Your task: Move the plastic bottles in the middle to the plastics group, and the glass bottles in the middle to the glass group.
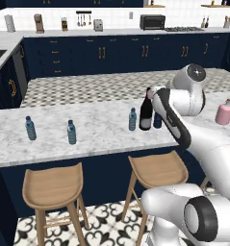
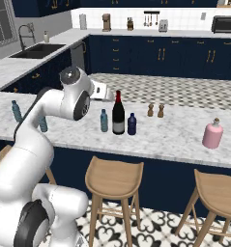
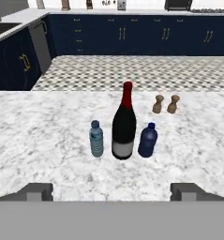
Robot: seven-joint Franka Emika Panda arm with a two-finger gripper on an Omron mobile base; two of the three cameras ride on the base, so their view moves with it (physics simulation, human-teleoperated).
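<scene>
Gripper: my gripper (image 3: 111,191) is spread wide, grasping nothing.
Ahead: wine bottle (image 3: 124,123) between water bottle (image 3: 96,138) and navy bottle (image 3: 147,140).

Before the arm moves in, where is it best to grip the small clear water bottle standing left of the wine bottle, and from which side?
Probably around the labelled body of the water bottle, with the open gripper coming level from the near, stool side. It stands upright and its body is round and narrow. The wine bottle stands close on its right, so the finger going between them has little room.
</scene>
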